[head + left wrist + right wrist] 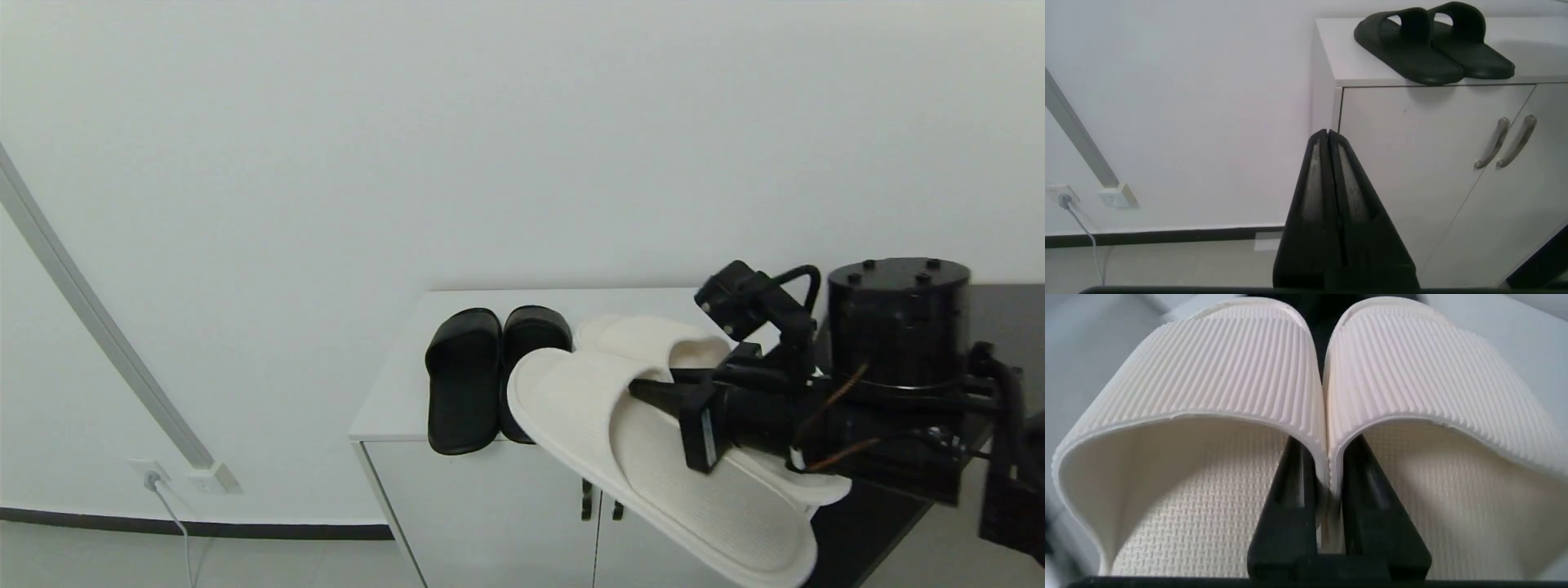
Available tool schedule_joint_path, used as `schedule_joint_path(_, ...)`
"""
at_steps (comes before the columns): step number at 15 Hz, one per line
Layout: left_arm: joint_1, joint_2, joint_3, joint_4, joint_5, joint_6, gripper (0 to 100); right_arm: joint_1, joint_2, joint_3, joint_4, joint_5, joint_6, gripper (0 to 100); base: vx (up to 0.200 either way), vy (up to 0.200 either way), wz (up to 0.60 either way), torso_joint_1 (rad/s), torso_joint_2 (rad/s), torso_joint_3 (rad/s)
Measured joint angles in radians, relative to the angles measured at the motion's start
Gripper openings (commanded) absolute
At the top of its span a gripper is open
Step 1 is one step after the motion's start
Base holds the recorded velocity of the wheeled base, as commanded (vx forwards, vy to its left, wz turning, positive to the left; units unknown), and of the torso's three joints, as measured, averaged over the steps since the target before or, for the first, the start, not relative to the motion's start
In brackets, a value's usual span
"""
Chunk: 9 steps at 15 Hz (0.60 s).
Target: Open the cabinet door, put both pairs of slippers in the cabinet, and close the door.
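Observation:
A pair of white slippers (pixel 653 441) hangs tilted in the air in front of the white cabinet (pixel 490 506), held side by side. My right gripper (pixel 653 394) is shut on the white slippers (pixel 1323 433), pinching the inner edges of both straps between its fingers (pixel 1290 498). A pair of black slippers (pixel 490 371) lies on the cabinet top near its front left corner. The cabinet doors (pixel 1429 171) are closed, with two handles (pixel 1507 140) at the middle. My left gripper (pixel 1328 135) is shut with nothing in it, low and to the left of the cabinet.
A white wall stands behind the cabinet. A slanted grey conduit (pixel 90 314) runs down to wall sockets (pixel 151 474) with a plugged cable at the left. A dark surface (pixel 1008 314) adjoins the cabinet on the right.

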Motion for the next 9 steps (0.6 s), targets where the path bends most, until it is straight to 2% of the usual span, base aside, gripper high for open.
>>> schedule_joint_path(2,0.0,0.0,0.0,0.0,0.0,0.0,0,0.003,-0.081,0.08,-0.009,0.082,-0.109,0,0.0,0.0,0.0,0.0,0.0,0.0)
schedule_joint_path(4,0.0,0.0,0.0,0.0,0.0,0.0,0,-0.001,-0.118,0.13,-0.07,0.114,-0.17,0,0.0,0.0,0.0,0.0,0.0,0.0)
schedule_joint_path(8,0.0,0.0,0.0,0.0,-0.001,0.001,0,-0.005,-0.126,0.197,-0.123,0.127,-0.174,0,0.0,0.0,0.0,0.0,0.0,0.0)
schedule_joint_path(9,0.0,0.0,0.0,0.0,-0.002,0.001,0,-0.005,-0.125,0.209,-0.124,0.127,-0.177,0,-0.2,0.0,0.0,0.007,0.01,0.002)
